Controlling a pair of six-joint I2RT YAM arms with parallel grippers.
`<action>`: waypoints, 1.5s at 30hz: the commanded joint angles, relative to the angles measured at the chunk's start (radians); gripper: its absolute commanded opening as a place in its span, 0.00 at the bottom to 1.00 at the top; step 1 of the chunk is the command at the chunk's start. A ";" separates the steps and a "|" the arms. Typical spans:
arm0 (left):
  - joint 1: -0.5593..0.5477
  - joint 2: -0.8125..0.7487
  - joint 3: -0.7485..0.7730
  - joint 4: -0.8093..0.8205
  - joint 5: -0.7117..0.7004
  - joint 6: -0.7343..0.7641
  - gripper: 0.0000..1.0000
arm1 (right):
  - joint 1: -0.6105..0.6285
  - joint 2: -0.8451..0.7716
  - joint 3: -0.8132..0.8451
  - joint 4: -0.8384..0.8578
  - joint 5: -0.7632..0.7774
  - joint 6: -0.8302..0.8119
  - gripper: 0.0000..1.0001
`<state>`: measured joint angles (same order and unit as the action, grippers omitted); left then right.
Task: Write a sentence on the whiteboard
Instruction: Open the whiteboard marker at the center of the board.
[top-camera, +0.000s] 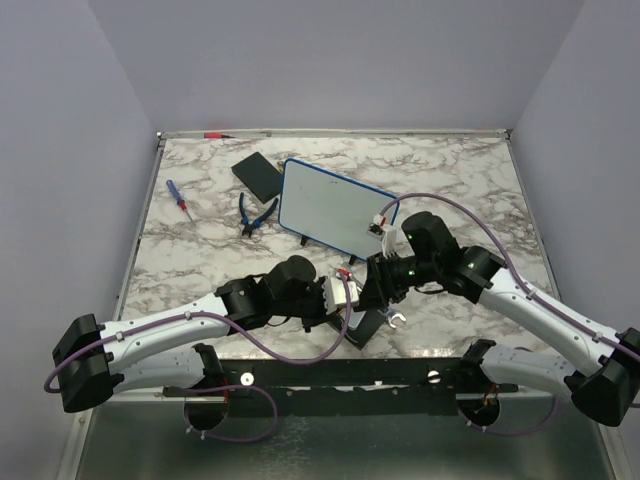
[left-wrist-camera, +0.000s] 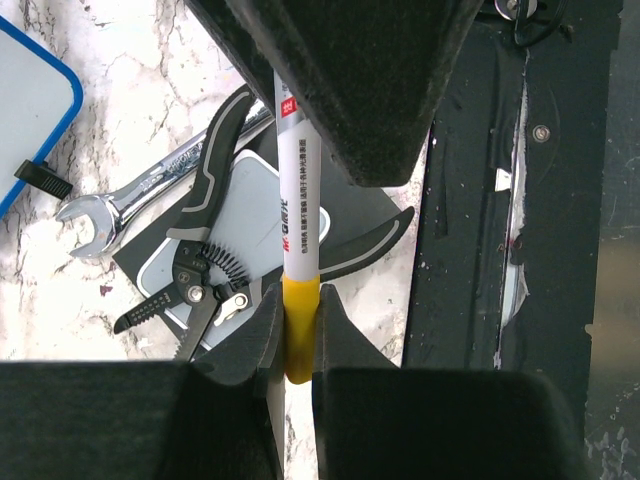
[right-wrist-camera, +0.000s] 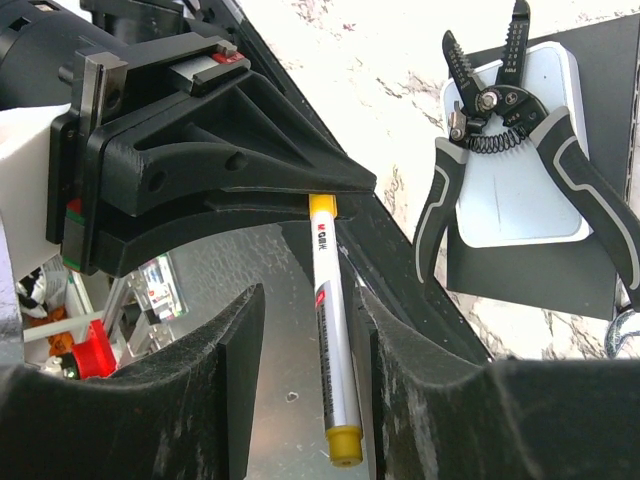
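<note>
The whiteboard, white with a blue rim, stands tilted at the table's middle; its corner shows in the left wrist view. No sentence shows on its face. A white marker with a yellow cap is held near the table's front. My left gripper is shut on the yellow cap end. My right gripper is open, its jaws straddling the marker's barrel. The barrel lies near the right finger, with a gap on the left. From above, the left gripper and the right gripper meet nose to nose.
Below the grippers a grey-handled wire stripper lies on a white-and-black pad, next to a wrench. At the back left are a black pad, blue-handled pliers and a screwdriver. A black rail runs along the front edge.
</note>
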<state>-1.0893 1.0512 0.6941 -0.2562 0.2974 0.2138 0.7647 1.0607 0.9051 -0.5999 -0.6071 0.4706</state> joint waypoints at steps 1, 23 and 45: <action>0.002 0.004 0.033 -0.004 0.031 0.002 0.00 | 0.014 0.010 -0.012 0.018 0.026 0.000 0.43; 0.002 -0.004 0.029 -0.003 -0.013 0.004 0.00 | 0.027 -0.018 -0.024 0.073 0.053 0.020 0.00; 0.002 -0.031 -0.003 0.024 -0.099 0.009 0.00 | 0.025 -0.173 0.113 -0.176 0.191 -0.215 0.00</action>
<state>-1.1019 1.0229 0.6987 -0.1226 0.2771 0.2459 0.7921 0.9180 0.9535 -0.6754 -0.4591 0.3264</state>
